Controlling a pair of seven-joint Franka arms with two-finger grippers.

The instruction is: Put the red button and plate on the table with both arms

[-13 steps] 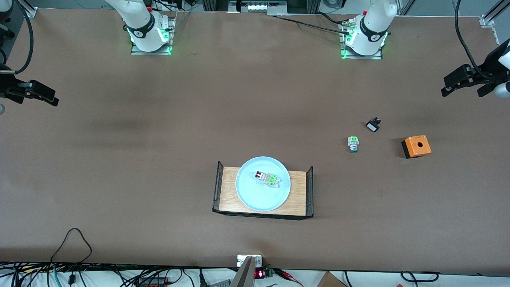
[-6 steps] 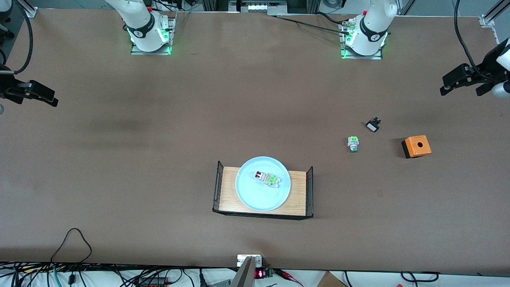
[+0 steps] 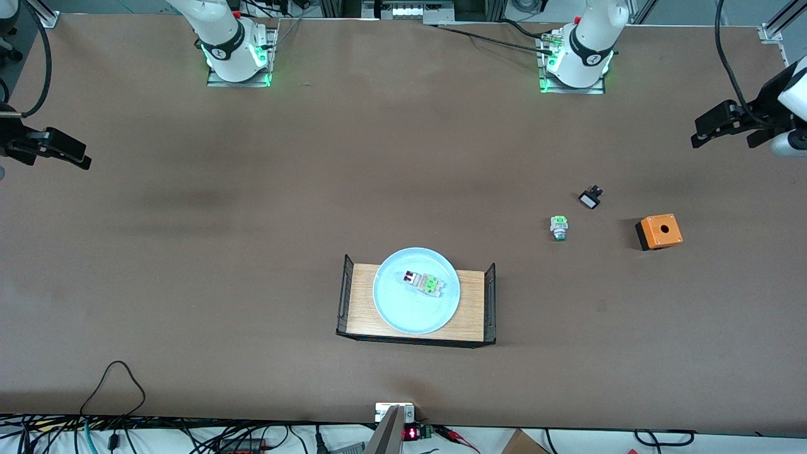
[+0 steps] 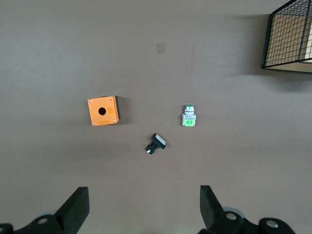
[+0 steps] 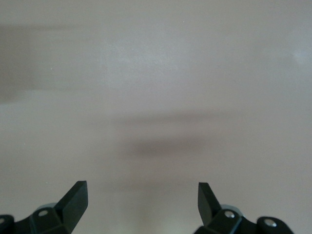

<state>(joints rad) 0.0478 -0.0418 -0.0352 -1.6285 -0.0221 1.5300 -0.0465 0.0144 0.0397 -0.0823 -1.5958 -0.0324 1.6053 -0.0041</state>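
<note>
Item: red button (image 3: 424, 282). Lies on its side in the plate (image 3: 391, 315), near the centre, red cap toward the right arm's end. Small, looks light and rigid, likely to skid on a glazed surface; best pinched across the whitish body, not the cap.

Item: plate. Sits on the small wooden tray (image 3: 362, 309) with wire ends, on the worktop (image 3: 252, 221). Appears stiff, smooth, possibly breakable; take it by the rim where it overhangs the tray, clear of the wire ends.

Left claw (image 4: 145, 207): spread wide, empty, over the left arm's end of the worktop, near the orange box (image 4: 103, 110), green switch (image 4: 188, 116) and black part (image 4: 156, 143).

Right claw (image 5: 142, 203): spread wide, empty, waiting over bare worktop at the right arm's end.
</note>
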